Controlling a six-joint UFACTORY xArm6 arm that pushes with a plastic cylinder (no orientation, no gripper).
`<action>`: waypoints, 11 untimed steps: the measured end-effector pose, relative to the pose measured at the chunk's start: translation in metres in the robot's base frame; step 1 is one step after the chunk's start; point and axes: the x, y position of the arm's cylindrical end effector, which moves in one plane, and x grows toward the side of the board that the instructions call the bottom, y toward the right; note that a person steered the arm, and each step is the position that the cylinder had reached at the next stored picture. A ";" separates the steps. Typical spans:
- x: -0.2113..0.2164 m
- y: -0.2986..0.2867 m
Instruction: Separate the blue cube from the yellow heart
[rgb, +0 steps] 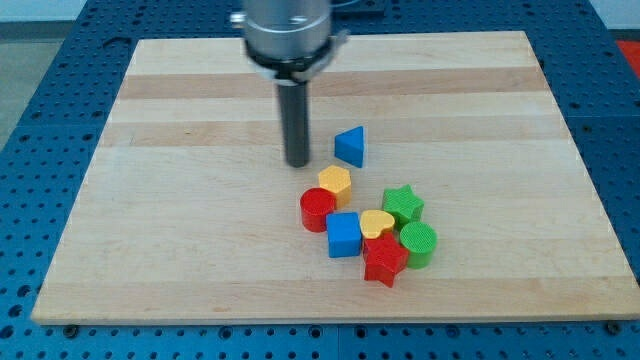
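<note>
The blue cube (343, 234) sits low in a cluster right of the board's middle, touching the yellow heart (377, 223) on its right side. My tip (298, 163) stands above and left of the cluster, just above-left of the yellow hexagon (335, 181) and well clear of the blue cube. The rod rises from the tip to the arm's head at the view's top.
A red cylinder (317, 209) touches the blue cube's upper left. A green star (403, 204), a green cylinder (417, 243) and a red star (384, 261) crowd around the heart. A blue triangle (350, 146) lies right of my tip. The wooden board (180, 220) lies on a blue pegboard.
</note>
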 end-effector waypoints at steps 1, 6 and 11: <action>0.037 -0.023; 0.149 0.088; 0.110 0.071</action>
